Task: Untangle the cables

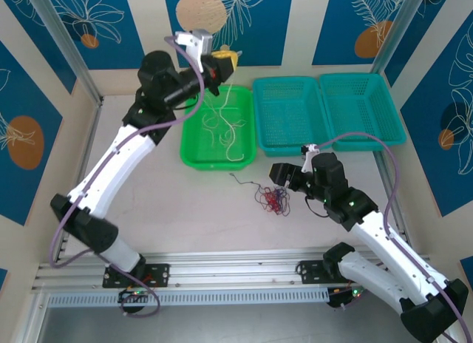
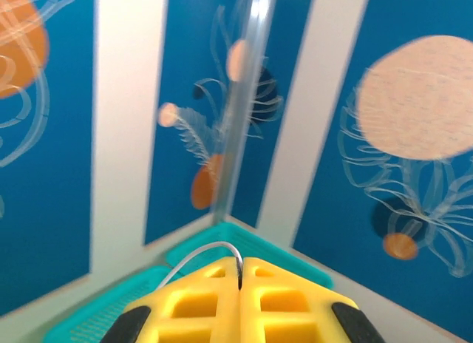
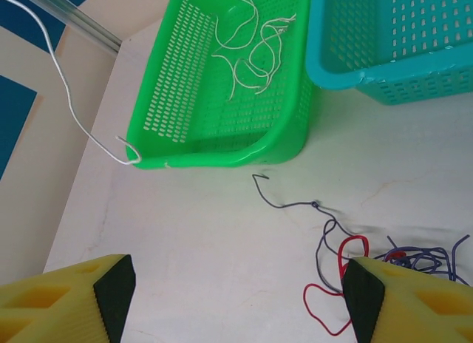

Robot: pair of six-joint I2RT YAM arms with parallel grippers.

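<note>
My left gripper (image 1: 224,60) is raised above the green basket (image 1: 194,160), shut on a white cable (image 2: 199,253) pinched at the tips (image 2: 240,275). That cable (image 3: 59,84) hangs down toward the basket, its hooked end beside the basket's outer wall. Several more white cables (image 1: 225,132) lie inside the basket (image 3: 251,55). A tangle of red and dark cables (image 1: 275,199) (image 3: 355,247) sits on the table in front of the baskets, one dark end trailing left. My right gripper (image 1: 279,177) hovers over it, open (image 3: 236,299), with the tangle beside its right finger (image 3: 399,299).
Two teal baskets (image 1: 288,145) (image 1: 369,140) stand right of the green one, the nearer one's corner also in the right wrist view (image 3: 384,84). Metal frame posts (image 1: 70,51) and the walls close off the back. Bare table lies left of the tangle (image 3: 185,239).
</note>
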